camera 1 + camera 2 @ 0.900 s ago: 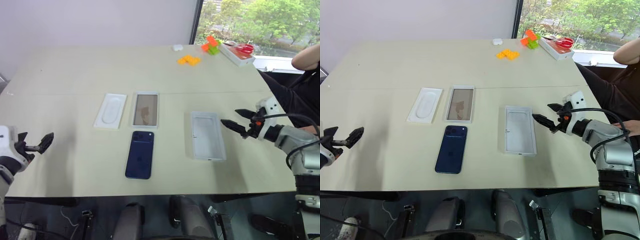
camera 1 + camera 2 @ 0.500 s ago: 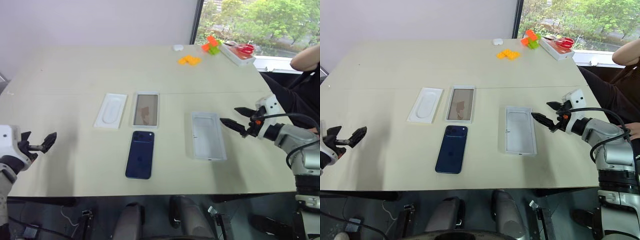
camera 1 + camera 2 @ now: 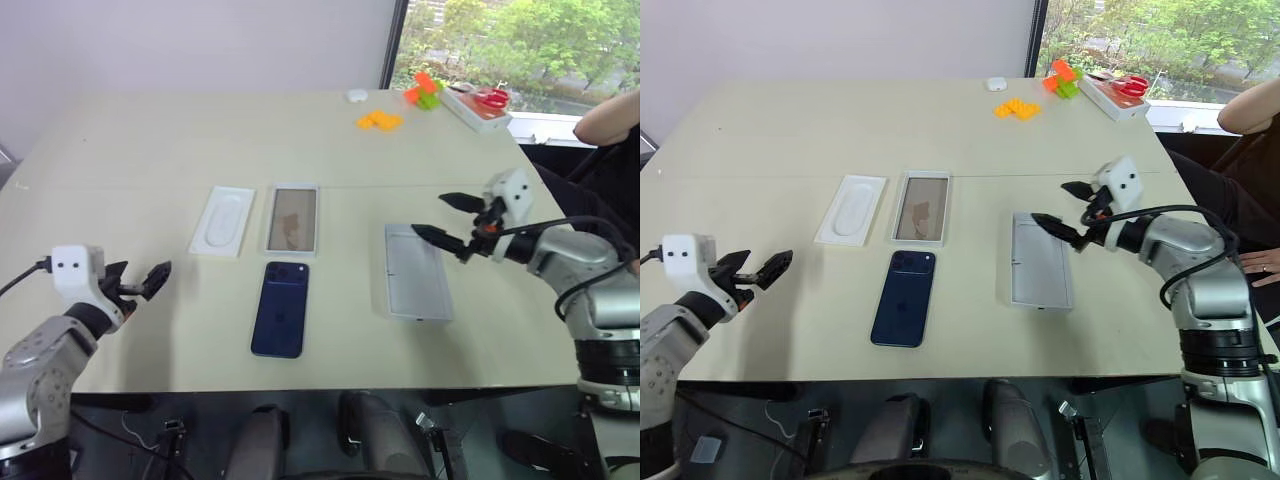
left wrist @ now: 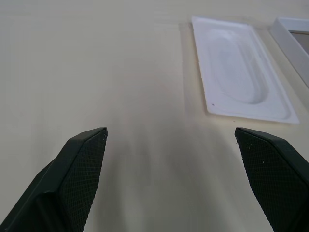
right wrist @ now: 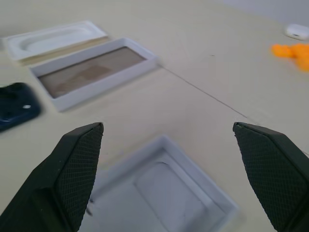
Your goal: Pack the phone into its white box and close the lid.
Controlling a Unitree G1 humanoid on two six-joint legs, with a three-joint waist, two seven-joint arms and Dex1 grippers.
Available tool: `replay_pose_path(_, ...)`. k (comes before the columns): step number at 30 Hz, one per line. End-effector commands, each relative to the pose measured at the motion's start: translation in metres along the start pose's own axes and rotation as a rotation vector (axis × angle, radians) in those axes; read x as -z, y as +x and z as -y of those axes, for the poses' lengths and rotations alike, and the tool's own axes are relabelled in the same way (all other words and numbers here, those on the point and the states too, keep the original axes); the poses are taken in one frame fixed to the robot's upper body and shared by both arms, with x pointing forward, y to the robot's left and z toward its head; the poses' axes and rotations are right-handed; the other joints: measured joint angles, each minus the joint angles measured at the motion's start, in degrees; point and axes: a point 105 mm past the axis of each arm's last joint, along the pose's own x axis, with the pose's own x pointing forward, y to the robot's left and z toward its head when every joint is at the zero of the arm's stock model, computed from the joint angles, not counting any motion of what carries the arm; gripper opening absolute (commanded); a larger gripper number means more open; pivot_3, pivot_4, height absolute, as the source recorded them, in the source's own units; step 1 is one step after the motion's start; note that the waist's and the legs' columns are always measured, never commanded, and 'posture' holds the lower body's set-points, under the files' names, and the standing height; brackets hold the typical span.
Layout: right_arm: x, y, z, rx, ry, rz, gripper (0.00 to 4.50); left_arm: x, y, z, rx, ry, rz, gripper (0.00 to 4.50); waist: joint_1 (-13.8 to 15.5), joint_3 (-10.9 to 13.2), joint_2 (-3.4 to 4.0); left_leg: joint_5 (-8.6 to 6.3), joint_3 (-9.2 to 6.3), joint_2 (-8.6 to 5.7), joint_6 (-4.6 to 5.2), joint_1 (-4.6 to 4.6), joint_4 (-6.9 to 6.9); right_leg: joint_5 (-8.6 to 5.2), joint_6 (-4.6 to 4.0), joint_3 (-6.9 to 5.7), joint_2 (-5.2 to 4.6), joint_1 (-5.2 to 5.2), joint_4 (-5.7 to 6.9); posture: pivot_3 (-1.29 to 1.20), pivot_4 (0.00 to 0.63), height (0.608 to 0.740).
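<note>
with both end effectors released and empty, the right end effector [image 3: 441, 216] over the white box's [image 3: 417, 272] far end should cross to the phone [image 3: 280, 308], lying just left of that box.

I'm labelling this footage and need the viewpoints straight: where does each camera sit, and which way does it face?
Left eye view: on the head, looking forward and down at the table; both arms show, left gripper and right gripper open.
Right eye view: beside it, same scene: phone, lid, white box.
Left wrist view: looks along its fingers at the insert.
Right wrist view: looks along its fingers over the lid towards the white box.
Shared: both wrist views show the insert and white box.
</note>
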Motion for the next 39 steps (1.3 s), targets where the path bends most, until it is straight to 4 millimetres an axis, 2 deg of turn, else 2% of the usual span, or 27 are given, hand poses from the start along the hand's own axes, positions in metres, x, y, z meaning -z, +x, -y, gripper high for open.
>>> replay_pose_path(1, -0.031, 0.019, -0.038, -0.139, -0.112, 0.07, 4.5, -0.015, 0.015, 0.008, -0.043, -0.076, 0.014, 4.44, 0.03, 0.01, -0.01, 0.0, -0.01, -0.01, 0.0, 0.0, 0.0, 0.01, 0.0, 0.0, 0.0, 0.0, 0.0, 0.0, 0.15, 0.732)
replay_pose_path(4, -0.035, 0.029, -0.066, -0.226, -0.125, 0.089, 4.5, -0.01, 0.029, 0.012, -0.074, -0.177, -0.094, 4.44, 0.03, -0.02, -0.06, 0.0, -0.08, -0.02, 0.0, -0.01, 0.01, 0.03, 0.01, -0.04, 0.02, 0.01, 0.02, 0.0, 0.15, 0.732)
replay_pose_path(9, -0.035, 0.034, -0.089, -0.267, -0.086, 0.119, 4.5, 0.001, 0.045, 0.032, -0.006, -0.31, -0.262, 4.44, 0.03, -0.01, -0.08, 0.0, -0.19, -0.26, -0.01, -0.03, 0.01, 0.03, 0.03, -0.03, -0.11, 0.0, 0.03, 0.0, 0.15, 0.732)
replay_pose_path(15, -0.033, 0.029, -0.101, -0.291, -0.065, 0.121, 4.5, 0.009, 0.052, 0.054, 0.062, -0.375, -0.385, 4.44, 0.17, -0.04, -0.07, 0.0, -0.23, -0.34, -0.01, 0.03, 0.04, 0.02, 0.04, -0.01, -0.16, 0.05, 0.05, 0.0, 0.15, 0.732)
replay_pose_path(22, -0.03, 0.027, -0.105, -0.293, -0.046, 0.113, 4.5, 0.009, 0.059, 0.066, 0.097, -0.459, -0.384, 4.44, 0.26, -0.04, -0.06, 0.01, -0.23, -0.42, -0.02, 0.14, 0.03, 0.0, 0.06, -0.01, -0.23, 0.17, 0.05, 0.0, 0.15, 0.732)
replay_pose_path(25, -0.029, 0.026, -0.107, -0.303, -0.044, 0.102, 4.5, 0.01, 0.062, 0.061, 0.067, -0.481, -0.357, 3.59, 0.23, -0.04, -0.06, 0.0, -0.23, -0.43, -0.02, 0.2, 0.01, -0.01, 0.08, 0.0, -0.23, 0.21, 0.05, 0.0, 0.15, 0.732)
replay_pose_path(28, -0.027, 0.025, -0.108, -0.305, -0.043, 0.093, 4.5, 0.008, 0.062, 0.063, 0.078, -0.524, -0.327, 2.15, 0.27, -0.04, -0.07, 0.0, -0.23, -0.43, -0.02, 0.2, 0.0, -0.02, 0.08, 0.0, -0.23, 0.23, 0.04, 0.0, 0.15, 0.732)
replay_pose_path(32, -0.028, 0.025, -0.109, -0.307, -0.043, 0.092, 4.5, 0.005, 0.063, 0.067, 0.097, -0.587, -0.293, 0.01, 0.23, -0.04, -0.09, 0.0, -0.23, -0.43, -0.02, 0.19, 0.0, -0.03, 0.09, 0.0, -0.24, 0.23, 0.02, 0.0, 0.15, 0.732)
replay_pose_path(35, -0.029, 0.026, -0.11, -0.312, -0.044, 0.094, 4.5, 0.003, 0.061, 0.065, 0.113, -0.639, -0.259, 0.01, 0.13, -0.04, -0.09, 0.0, -0.22, -0.43, -0.02, 0.22, 0.0, -0.03, 0.1, 0.0, -0.23, 0.25, 0.02, 0.0, 0.15, 0.732)
replay_pose_path(39, -0.029, 0.026, -0.111, -0.316, -0.045, 0.093, 4.5, -0.01, 0.055, 0.063, 0.145, -0.666, -0.156, 0.01, -0.06, -0.03, -0.1, 0.0, -0.23, -0.42, -0.02, 0.23, -0.01, -0.04, 0.12, 0.0, -0.2, 0.24, 0.02, 0.0, 0.15, 0.732)
